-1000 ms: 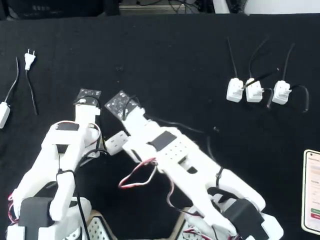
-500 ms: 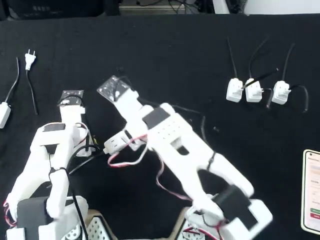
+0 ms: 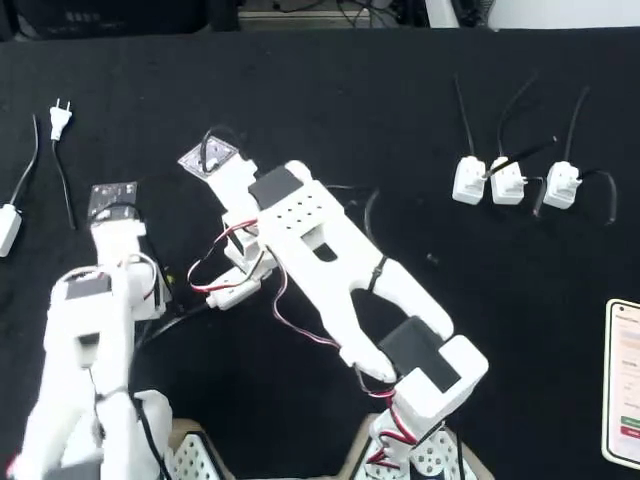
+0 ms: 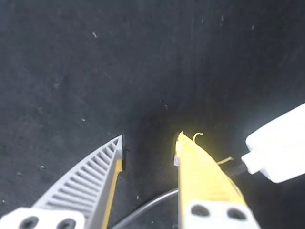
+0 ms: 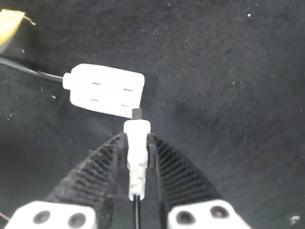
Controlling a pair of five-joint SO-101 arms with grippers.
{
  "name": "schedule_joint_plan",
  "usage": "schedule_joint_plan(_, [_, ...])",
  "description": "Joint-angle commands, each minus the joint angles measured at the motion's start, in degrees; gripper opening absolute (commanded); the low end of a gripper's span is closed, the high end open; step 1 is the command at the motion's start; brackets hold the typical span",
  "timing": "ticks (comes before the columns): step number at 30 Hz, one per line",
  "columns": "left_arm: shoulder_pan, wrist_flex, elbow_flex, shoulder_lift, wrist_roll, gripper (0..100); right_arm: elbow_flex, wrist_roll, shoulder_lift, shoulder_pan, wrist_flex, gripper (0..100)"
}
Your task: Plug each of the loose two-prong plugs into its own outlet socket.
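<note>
My right gripper (image 5: pixel 137 138) is shut on a white two-prong plug (image 5: pixel 137 152), whose dark prongs point at a white outlet socket block (image 5: pixel 105 90) just ahead, almost touching its edge. In the high view that socket (image 3: pixel 238 287) lies partly under the right arm (image 3: pixel 300 230), which stretches across to the left. My left gripper (image 4: pixel 149 140) is open and empty over bare black cloth, with the socket (image 4: pixel 279 150) just beside its yellow finger (image 4: pixel 200 176). Another loose plug (image 3: pixel 60 115) lies at the far left back.
Three white socket blocks (image 3: pixel 508 182) with cables stand in a row at the back right. A white adapter (image 3: pixel 8 228) lies at the left edge, and a phone (image 3: pixel 625 380) at the right edge. The socket's black cable (image 4: pixel 147 210) runs under the left gripper.
The right arm has swung left and farther out over the table with the plug. The left arm has shifted left. The socket has stayed roughly in place.
</note>
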Motion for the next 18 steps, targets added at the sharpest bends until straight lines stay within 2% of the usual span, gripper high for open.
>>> schedule_joint_plan(1, [-0.66,-2.46,4.18,-12.4,2.37,18,-3.56,-0.79,-0.4,-1.23,1.05,1.0])
schedule_joint_plan(7, [-1.8,-2.37,9.54,-25.41,2.81,18,-3.56,-3.43,-0.22,-3.52,0.62,1.0])
schedule_joint_plan(18, [2.59,-2.37,11.91,-26.64,2.55,18,-5.85,-3.52,8.13,-3.25,-2.2,1.0])
